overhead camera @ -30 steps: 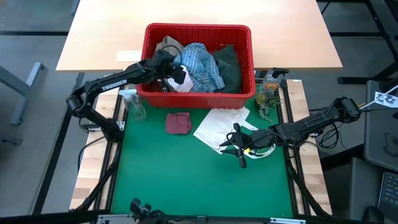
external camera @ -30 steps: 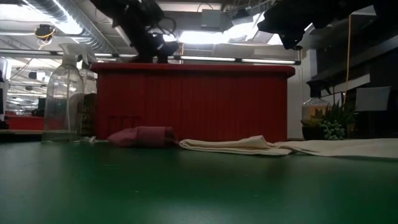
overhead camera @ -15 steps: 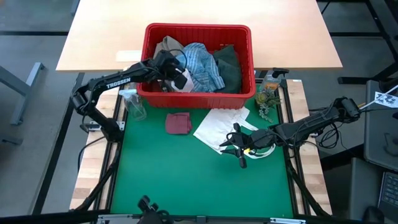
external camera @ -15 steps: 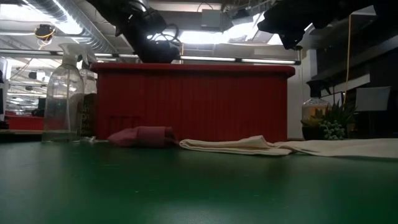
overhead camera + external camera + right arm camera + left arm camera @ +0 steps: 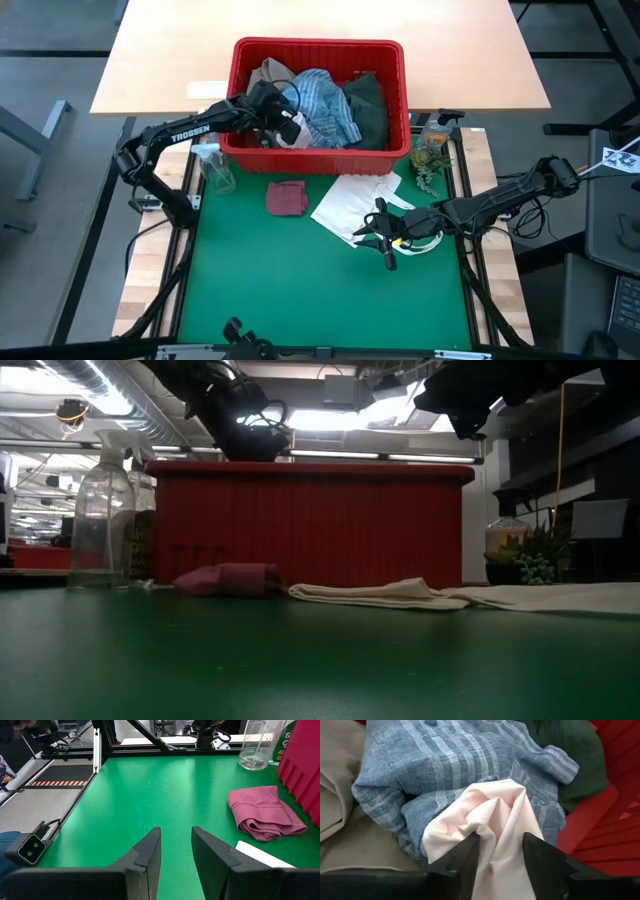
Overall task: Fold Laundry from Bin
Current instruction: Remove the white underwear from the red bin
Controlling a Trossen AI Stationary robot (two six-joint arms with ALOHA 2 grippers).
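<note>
A light wooden desk point(image 5: 330, 20) stands on seemingly grey floor point(image 5: 50, 200).

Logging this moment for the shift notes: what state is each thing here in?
left gripper: in the bin, fingers around the small white cloth
right gripper: open, empty, over the mat
bin: upright, holding laundry
maroon cloth: folded on the mat

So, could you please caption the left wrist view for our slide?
Left gripper closing on the small white cloth atop the blue-white striped shirt inside the bin.
</note>
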